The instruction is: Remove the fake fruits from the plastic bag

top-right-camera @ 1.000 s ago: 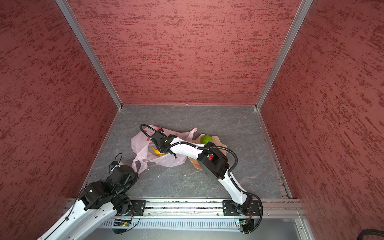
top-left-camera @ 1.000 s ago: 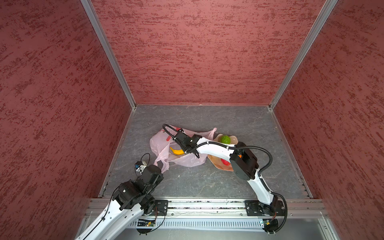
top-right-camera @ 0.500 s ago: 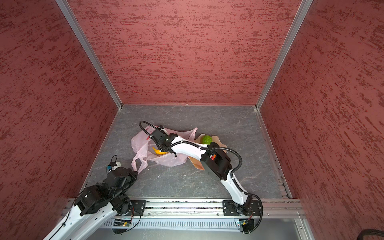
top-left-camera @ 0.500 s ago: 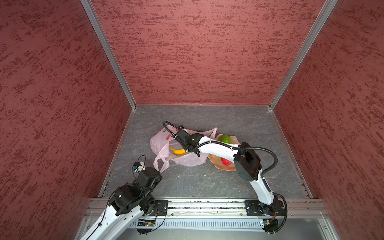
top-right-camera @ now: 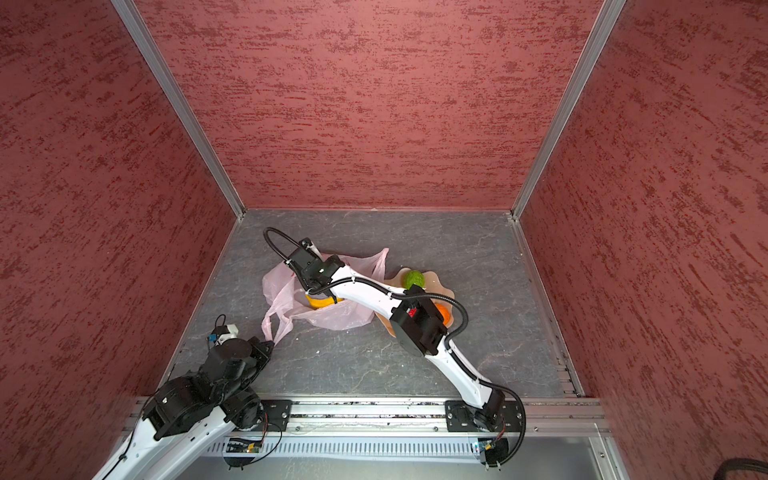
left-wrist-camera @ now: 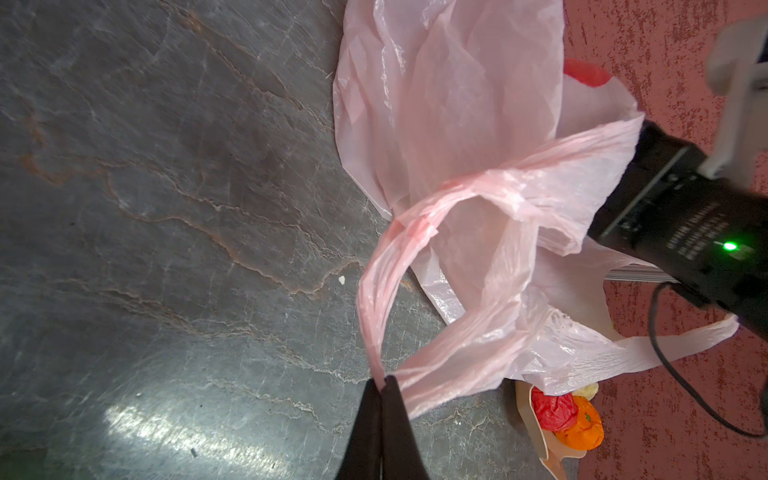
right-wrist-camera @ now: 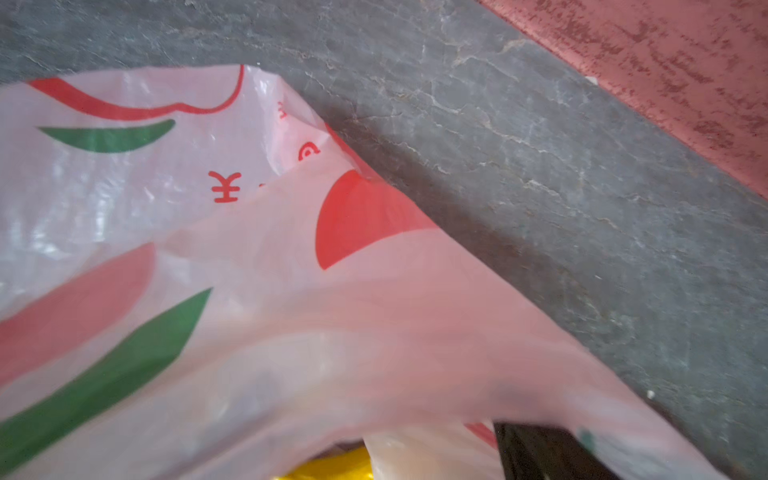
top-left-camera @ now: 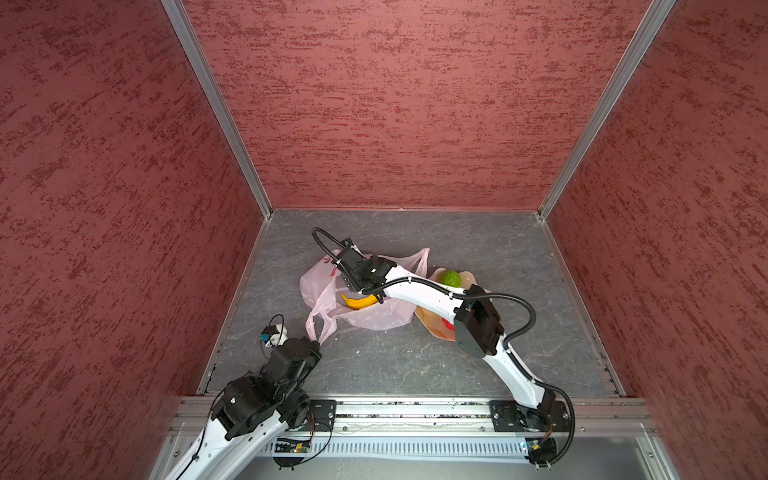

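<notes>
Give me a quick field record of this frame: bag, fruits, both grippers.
plastic bag: crumpled, one handle pulled taut
left gripper: shut on that handle
right gripper: at bag mouth, jaws hidden
banana: inside bag
dish: holds green fruit, red fruit, orange fruit

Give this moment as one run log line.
left tool: shut on plastic bag handle | right tool: reaching into bag, state unclear | banana: in bag | green ball: on dish
</notes>
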Tool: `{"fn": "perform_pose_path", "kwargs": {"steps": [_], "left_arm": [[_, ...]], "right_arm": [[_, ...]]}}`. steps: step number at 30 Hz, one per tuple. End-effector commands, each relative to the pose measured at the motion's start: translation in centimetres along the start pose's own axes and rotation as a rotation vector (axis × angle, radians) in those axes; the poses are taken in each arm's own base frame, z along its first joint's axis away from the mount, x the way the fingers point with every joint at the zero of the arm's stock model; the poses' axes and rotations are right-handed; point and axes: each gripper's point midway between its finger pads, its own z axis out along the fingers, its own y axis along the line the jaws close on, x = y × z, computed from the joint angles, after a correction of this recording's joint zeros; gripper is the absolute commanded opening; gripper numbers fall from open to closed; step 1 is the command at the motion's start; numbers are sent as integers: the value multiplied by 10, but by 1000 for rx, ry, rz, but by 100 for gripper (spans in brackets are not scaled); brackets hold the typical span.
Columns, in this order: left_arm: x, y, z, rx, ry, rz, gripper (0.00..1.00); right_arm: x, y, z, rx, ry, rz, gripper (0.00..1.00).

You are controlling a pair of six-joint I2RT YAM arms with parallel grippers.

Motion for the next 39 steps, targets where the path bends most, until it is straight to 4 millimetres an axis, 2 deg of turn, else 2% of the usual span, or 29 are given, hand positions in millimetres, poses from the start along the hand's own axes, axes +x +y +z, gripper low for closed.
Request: {"fn": "perform_pose_path", "kwargs": {"steps": [1,9,13,16,20,23,29,36,39], "left_arm": [[3,33,2,-121,1,77,0],[2,32,2,-106,-2,80,0],[2,32,1,-110,-4,81,0],[2,33,1,-112,-4,76,0],[2,34,1,-113,-7,73,0],[2,35,1,-114,-10,73,0],[2,35,2,-106,-14,68,0],[1,36,2,-91,-21,58,0],[1,36,2,-88,-25,57,0]], "right_arm": [[5,4,6,-4,26,1,84],[16,-4,32,50,32,9,86],[12,-15,39,122,2,4,81],[6,-23,39,152,-20,0,72],[-7,-30,31,156,-54,2,49],[-19,-35,23,162,-83,-2,36],[-34,-43,8,178,-117,-34,23],[-49,-56,-6,171,-131,-40,19],[-46,-41,-15,42,-87,-37,30]]}}
